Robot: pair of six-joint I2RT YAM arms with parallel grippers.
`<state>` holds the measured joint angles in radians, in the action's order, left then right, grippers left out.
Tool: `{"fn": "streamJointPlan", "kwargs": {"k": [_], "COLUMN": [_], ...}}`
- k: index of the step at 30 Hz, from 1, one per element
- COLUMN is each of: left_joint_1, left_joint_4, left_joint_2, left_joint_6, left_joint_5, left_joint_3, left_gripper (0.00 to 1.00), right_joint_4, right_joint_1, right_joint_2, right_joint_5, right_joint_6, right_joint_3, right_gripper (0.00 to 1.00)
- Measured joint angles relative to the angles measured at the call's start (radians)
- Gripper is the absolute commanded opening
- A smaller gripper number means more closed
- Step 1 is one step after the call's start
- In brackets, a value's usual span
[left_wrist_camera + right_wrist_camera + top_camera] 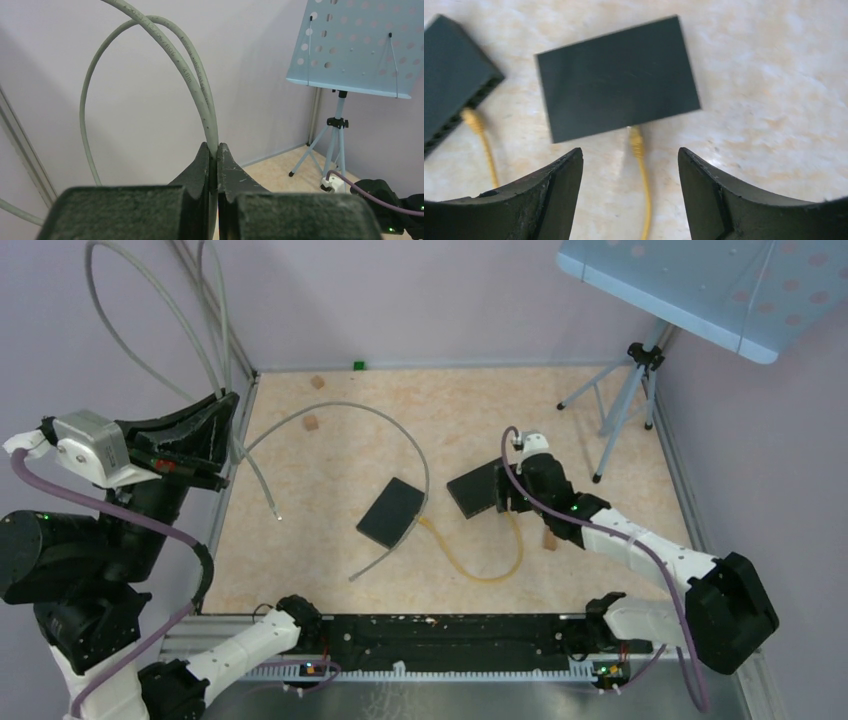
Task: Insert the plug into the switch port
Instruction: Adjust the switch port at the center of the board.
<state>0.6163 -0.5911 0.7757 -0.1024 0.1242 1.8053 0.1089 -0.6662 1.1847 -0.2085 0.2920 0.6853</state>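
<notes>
Two black switches lie on the table: one in the middle (395,512), one to its right (472,490). A yellow cable (487,573) joins them. In the right wrist view its yellow plug (636,141) sits at the near edge of the right switch (616,77); the other switch (449,75) is at the left. My right gripper (630,155) is open just above that plug, at the right switch's edge in the top view (503,490). My left gripper (214,152) is raised at the table's left edge, shut on a grey cable (200,85). The cable's free end (277,514) hangs over the table.
A second stretch of grey cable (385,418) arcs over the table and passes the middle switch to an end (353,579). A tripod (625,400) with a pale blue perforated board (690,285) stands back right. Small brown blocks (311,422) lie about.
</notes>
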Motion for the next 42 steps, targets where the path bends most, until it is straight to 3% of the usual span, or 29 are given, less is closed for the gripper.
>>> {"fn": "streamJointPlan", "kwargs": {"k": [4, 14, 32, 36, 42], "left_joint_1": [0.0, 0.0, 0.0, 0.0, 0.0], "left_joint_4": [0.0, -0.009, -0.046, -0.045, -0.058], "left_joint_2": [0.0, 0.0, 0.0, -0.016, -0.021], "left_joint_6": [0.004, 0.012, 0.059, 0.087, 0.127], "left_joint_5": [0.0, -0.003, -0.059, -0.076, -0.114], "left_joint_3": [-0.015, -0.02, -0.021, -0.056, -0.088], "left_gripper": [0.0, 0.0, 0.0, 0.0, 0.0], "right_joint_4": [0.075, 0.084, -0.145, -0.171, -0.182], "right_joint_1": [0.086, 0.099, 0.1, 0.092, 0.068], "right_joint_2": [-0.005, 0.143, 0.364, 0.459, 0.549], "right_joint_5": [0.016, 0.105, 0.079, 0.08, 0.071], "right_joint_6": [0.002, 0.008, 0.138, 0.195, 0.243], "right_joint_3": [-0.012, -0.019, 0.013, 0.101, 0.211], "right_gripper": [0.68, 0.61, 0.35, 0.37, 0.53]}}
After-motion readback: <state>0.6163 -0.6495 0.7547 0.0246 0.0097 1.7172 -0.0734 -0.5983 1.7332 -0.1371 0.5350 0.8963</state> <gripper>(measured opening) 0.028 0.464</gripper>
